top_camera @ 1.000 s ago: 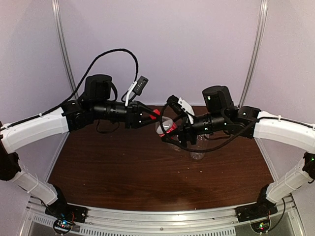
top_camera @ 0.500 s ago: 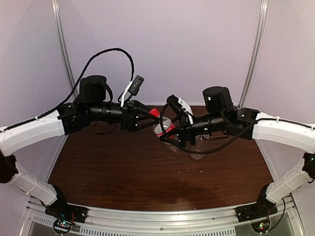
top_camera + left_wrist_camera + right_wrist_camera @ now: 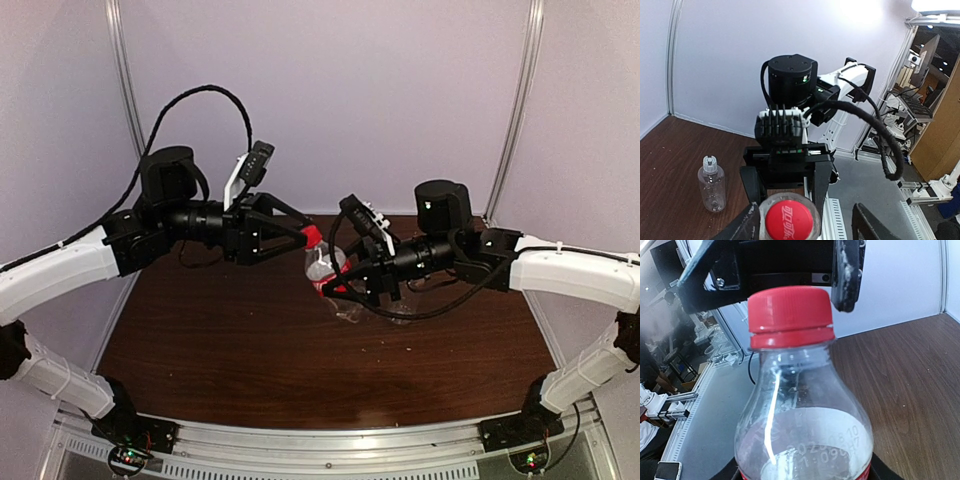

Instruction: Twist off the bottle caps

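The small bottle [image 3: 805,425], clear with a red label, is held off the table, tilted, its neck pointing at the left arm. My right gripper [image 3: 348,283] is shut on its body. The red cap [image 3: 790,315] sits on its neck. My left gripper [image 3: 805,227] is open. The red cap [image 3: 789,222] lies between its fingers [image 3: 747,226], close to the left one, with a wide gap on the right. The second clear bottle [image 3: 711,182] stands on the table with its white cap [image 3: 710,161] on. From above, this bottle [image 3: 400,312] shows partly under the right arm.
The dark wooden table [image 3: 220,340] spans the cell between pale white walls. Both arms meet above its far middle. A metal rail [image 3: 330,445] runs along the near edge, and black cables loop over the left arm [image 3: 200,105].
The left gripper was shut on the red cap and has let go, jaws now apart; the left arm drew back to the left. The right gripper carried the bottle slightly left.
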`<action>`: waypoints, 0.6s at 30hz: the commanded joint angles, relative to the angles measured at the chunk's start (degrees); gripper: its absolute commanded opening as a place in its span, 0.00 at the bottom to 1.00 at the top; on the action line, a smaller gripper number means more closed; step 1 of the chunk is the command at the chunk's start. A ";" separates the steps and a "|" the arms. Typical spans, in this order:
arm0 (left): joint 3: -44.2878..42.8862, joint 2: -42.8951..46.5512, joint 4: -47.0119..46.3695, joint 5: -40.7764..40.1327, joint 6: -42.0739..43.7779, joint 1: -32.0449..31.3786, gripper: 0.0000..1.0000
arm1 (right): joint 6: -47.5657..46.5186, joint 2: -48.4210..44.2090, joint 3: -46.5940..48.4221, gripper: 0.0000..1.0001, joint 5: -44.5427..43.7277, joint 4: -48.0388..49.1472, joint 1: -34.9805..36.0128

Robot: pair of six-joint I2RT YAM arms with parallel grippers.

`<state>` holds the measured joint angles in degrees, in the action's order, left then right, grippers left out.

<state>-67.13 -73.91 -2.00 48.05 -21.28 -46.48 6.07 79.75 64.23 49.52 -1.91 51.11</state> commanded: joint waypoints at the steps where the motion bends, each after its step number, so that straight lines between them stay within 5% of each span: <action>1: 0.33 -1.09 -5.95 4.30 -0.72 0.31 0.61 | 2.82 0.32 -0.67 0.42 4.52 5.51 0.04; 18: 0.95 -2.35 -7.42 0.04 -3.36 0.26 0.17 | 2.14 0.53 -0.83 0.35 -0.83 3.65 0.01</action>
<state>-66.74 -76.29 -7.46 50.15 -22.63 -46.33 9.65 80.07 63.96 52.47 2.00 51.11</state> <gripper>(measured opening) 0.296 0.585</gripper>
